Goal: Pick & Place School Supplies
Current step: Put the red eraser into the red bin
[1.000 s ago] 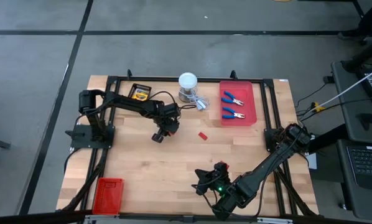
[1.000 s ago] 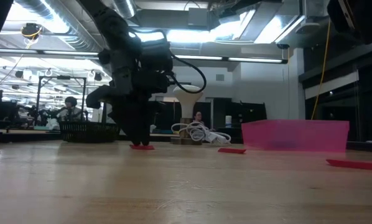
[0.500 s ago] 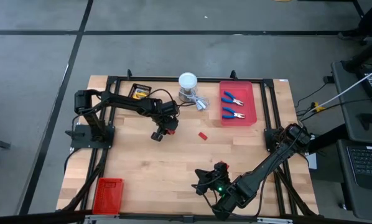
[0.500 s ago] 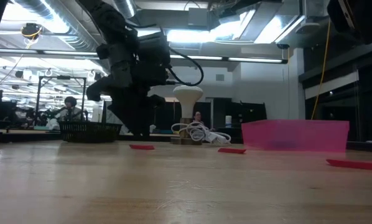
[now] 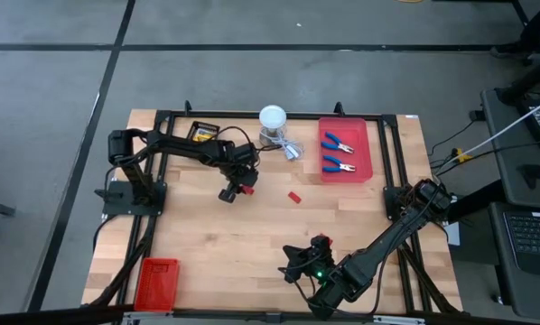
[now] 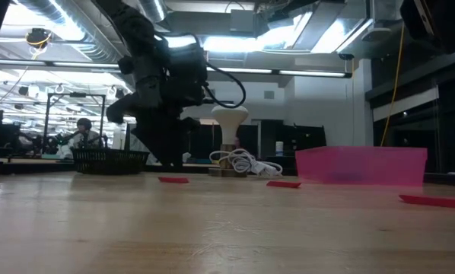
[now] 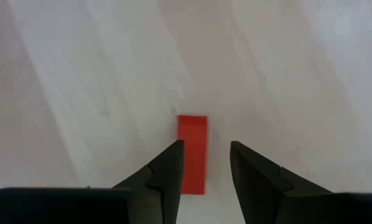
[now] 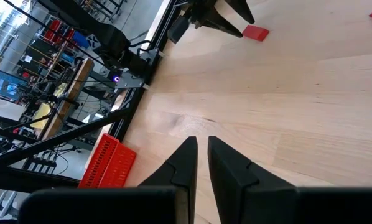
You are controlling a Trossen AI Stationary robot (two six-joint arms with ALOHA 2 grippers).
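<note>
Table (image 5: 252, 244) holds, largest first: one pink tray (image 5: 345, 171) already carrying your two blue-handled pliers (image 5: 339, 143), one crayon box (image 5: 201, 134) at the far edge, and three red blocks lying flat. Your left gripper (image 7: 204, 163) hangs spread just above one red block (image 7: 192, 152), probably lined up to pinch it. Right gripper (image 8: 199, 155) waits at the near edge, fingers close together and empty.

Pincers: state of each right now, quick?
Left pincer: open, empty, above a red block on the table.
Right pincer: nearly closed, only a narrow gap, holding nothing, near the table's front edge.
</note>
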